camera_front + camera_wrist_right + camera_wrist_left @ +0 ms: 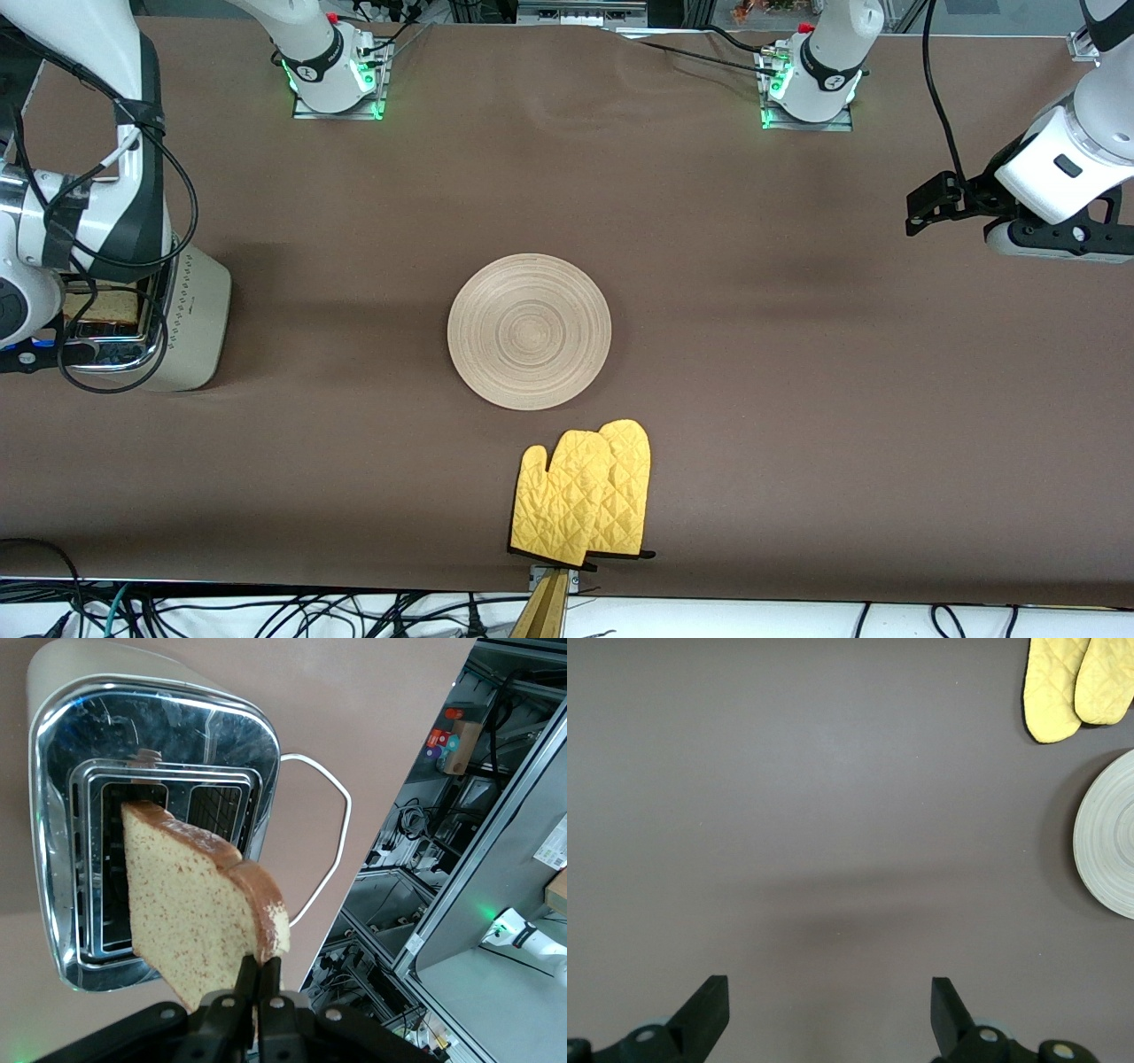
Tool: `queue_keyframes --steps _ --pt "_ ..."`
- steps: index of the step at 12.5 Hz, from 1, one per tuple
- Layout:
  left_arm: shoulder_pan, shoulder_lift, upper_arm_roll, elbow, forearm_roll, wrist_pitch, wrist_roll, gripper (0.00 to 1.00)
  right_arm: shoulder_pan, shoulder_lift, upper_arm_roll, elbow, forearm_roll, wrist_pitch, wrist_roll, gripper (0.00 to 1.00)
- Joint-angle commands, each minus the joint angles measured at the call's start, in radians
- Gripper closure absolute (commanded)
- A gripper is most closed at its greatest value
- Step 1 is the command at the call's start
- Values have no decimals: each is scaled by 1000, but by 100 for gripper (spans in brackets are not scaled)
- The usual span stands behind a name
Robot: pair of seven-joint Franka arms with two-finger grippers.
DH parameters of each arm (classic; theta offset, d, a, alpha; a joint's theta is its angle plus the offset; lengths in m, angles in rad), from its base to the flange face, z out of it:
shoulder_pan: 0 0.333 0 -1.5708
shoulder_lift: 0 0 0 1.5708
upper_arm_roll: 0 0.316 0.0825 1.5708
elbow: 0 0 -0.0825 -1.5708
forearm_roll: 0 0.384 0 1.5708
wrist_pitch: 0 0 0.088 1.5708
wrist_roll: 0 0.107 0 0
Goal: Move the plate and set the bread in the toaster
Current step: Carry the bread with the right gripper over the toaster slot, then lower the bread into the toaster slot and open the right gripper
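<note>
Your right hand [257, 997] pinches the soft, crumbly tan bread slice [199, 904] by its crust edge over the cream chrome-topped toaster [151, 806], so lower it gently, while your open left hand [828, 1019] waits over bare tabletop [753, 372]

Bare tablecloth [797, 354] around the plate [529, 331], oven mitts [585, 496] just nearer the camera.

A lab: bench-mounted robot arms [819, 66], aluminium framing [496, 842], loose cables [266, 611].
</note>
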Motion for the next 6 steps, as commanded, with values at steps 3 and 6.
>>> queue_keyframes --steps 3,6 --pt "-1 10 -3 27 14 -6 0 0 -2 26 2 17 -12 6 122 0" --pt "-1 9 -4 27 14 -6 -1 0 12 9 6 18 22 -8 125 0"
